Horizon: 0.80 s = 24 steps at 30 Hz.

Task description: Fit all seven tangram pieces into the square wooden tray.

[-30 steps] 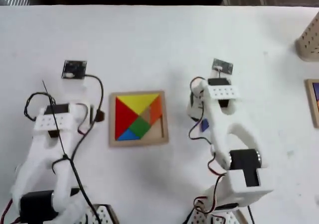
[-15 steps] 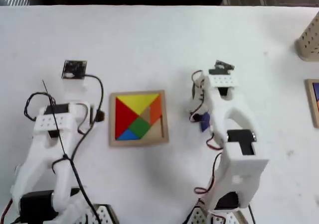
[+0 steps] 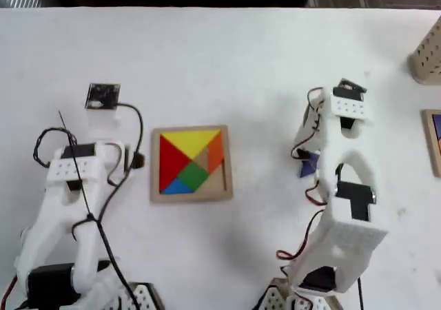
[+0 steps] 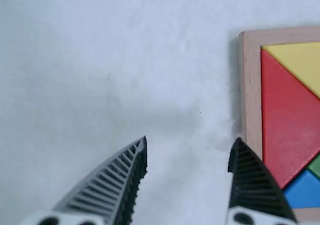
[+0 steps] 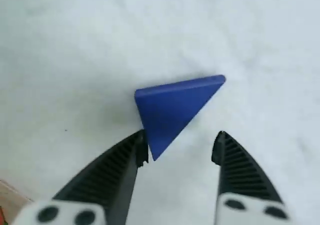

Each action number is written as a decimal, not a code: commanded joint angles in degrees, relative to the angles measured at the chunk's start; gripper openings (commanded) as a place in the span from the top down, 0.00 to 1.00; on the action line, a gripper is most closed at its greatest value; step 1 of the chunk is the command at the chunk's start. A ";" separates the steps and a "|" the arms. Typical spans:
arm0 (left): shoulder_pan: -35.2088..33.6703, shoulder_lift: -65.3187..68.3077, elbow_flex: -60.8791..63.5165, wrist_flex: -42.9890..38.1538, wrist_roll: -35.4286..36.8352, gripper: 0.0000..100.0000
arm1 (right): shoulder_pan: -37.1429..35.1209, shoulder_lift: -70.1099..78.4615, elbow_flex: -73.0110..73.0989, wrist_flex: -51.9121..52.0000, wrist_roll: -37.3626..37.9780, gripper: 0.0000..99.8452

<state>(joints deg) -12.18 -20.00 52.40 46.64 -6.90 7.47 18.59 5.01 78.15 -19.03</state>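
Both arms are extending forward. The left arm (image 3: 56,210) is holding its left tool (image 4: 190,154) pointing down, jaws standing well apart. The right arm (image 3: 343,229) is angling outward, its right tool (image 5: 179,146) hanging low, jaws likewise apart.

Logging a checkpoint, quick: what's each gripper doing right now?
Left gripper: open, holding nothing.
Right gripper: open around the tip of the blue triangle, not clamped.

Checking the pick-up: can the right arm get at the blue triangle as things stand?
Likely yes. The right gripper is open right at the blue triangle, with one corner lying between the jaws, and nothing around it blocks the way.
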 commanded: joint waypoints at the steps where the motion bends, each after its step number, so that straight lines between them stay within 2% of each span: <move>1: 1.01 -1.63 -0.26 -1.23 -0.70 0.73 | 0.22 -3.03 1.05 -2.77 0.26 0.79; 12: 1.01 -1.63 -0.26 -1.23 -0.70 0.73 | 1.36 -1.36 7.21 -17.19 0.62 0.79; 20: 1.01 -1.71 0.35 -1.23 -3.08 0.73 | 1.89 2.07 3.25 -15.43 2.81 0.79; 22: 1.01 -1.71 0.35 -1.23 -2.99 0.73 | 1.45 2.59 2.73 -15.16 6.95 0.83; 24: 1.01 -1.71 0.35 -1.23 -3.08 0.73 | 0.40 2.68 2.46 -15.34 10.37 0.91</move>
<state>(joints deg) -12.18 -20.00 53.10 46.46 -9.45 8.88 21.14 9.67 63.12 -13.23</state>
